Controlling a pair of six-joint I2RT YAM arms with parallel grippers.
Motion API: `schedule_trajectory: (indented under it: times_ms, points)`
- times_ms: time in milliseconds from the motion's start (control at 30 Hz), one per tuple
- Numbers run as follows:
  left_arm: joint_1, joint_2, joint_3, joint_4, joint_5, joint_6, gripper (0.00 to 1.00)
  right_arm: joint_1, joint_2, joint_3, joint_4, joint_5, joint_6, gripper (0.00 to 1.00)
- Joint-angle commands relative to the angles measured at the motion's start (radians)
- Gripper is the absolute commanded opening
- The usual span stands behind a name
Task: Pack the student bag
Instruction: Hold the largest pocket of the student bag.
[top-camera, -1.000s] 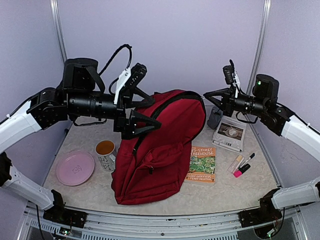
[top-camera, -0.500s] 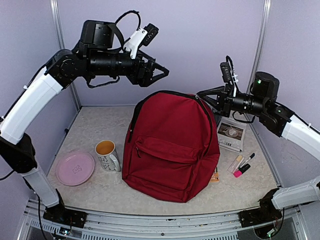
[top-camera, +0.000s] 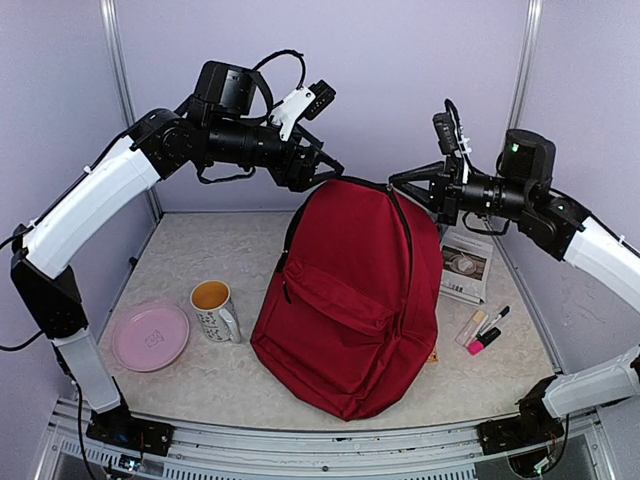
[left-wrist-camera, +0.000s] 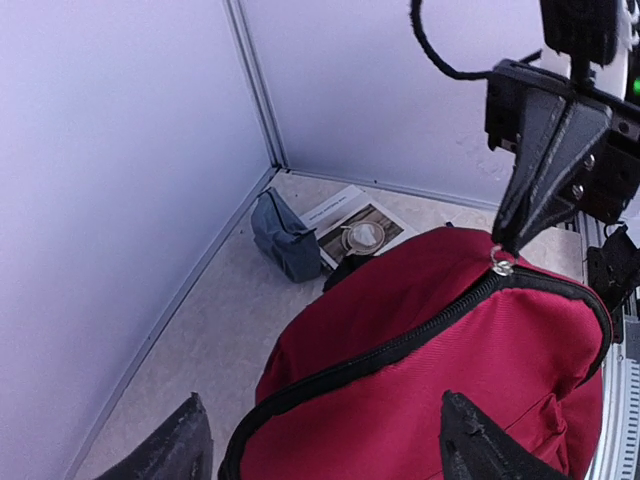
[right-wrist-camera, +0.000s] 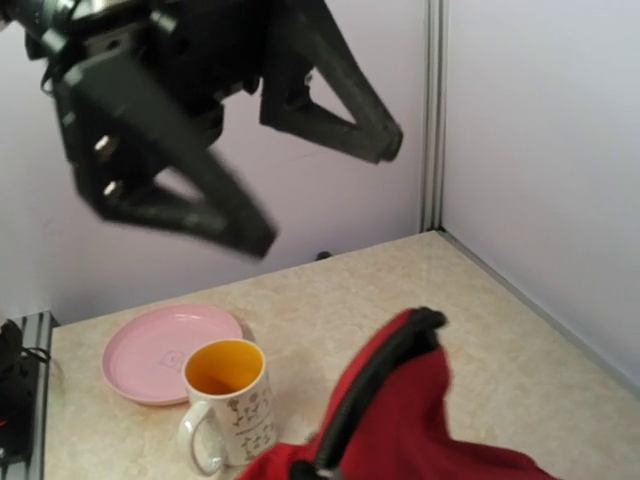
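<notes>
**A:** Where is the large dark red fabric student bag (top-camera: 350, 300)?

**B:** It hangs tilted over the middle of the speckled beige table (top-camera: 200, 250). The woven cloth is puckered, and a black zip (left-wrist-camera: 400, 345) curves over its domed top.

**A:** And the right gripper (left-wrist-camera: 505, 248)?

**B:** Its tapered black fingers are pressed together, pinching the small silver zip ring (left-wrist-camera: 502, 267) at the crest.

**A:** The left gripper (top-camera: 325, 178)?

**B:** Its wedge-shaped fingers are spread, straddling the bag's top. I cannot tell whether they touch it.

**A:** Anything else?

**B:** A glossy white patterned mug (top-camera: 215, 310) sits left of the bag. A smooth round pink plate (top-camera: 150, 337) lies near the front left corner. A soft grey pouch (left-wrist-camera: 285, 235) stands toward the back right corner.
</notes>
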Motion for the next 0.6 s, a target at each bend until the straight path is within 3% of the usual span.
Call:
schedule_trajectory:
  times_ms: [0,200,300,433,567]
  points:
    - [-0.005,-0.050,-0.073,0.091,0.078,0.064,0.81,0.007,0.026,0.168,-0.035,0.030,-0.084,0.00]
    - [-0.011,-0.132,-0.136,0.123,0.068,0.029,0.85,0.006,0.120,0.444,-0.142,0.043,-0.215,0.00]
    - [-0.079,-0.195,-0.145,0.120,0.066,0.049,0.86,0.007,0.177,0.572,-0.201,-0.007,-0.259,0.00]
    - [-0.194,-0.315,-0.240,0.147,0.092,0.119,0.90,0.007,0.180,0.544,-0.212,-0.151,-0.308,0.00]
    - [-0.203,-0.416,-0.336,0.218,0.071,0.111,0.92,0.007,0.130,0.430,-0.257,-0.266,-0.373,0.00]
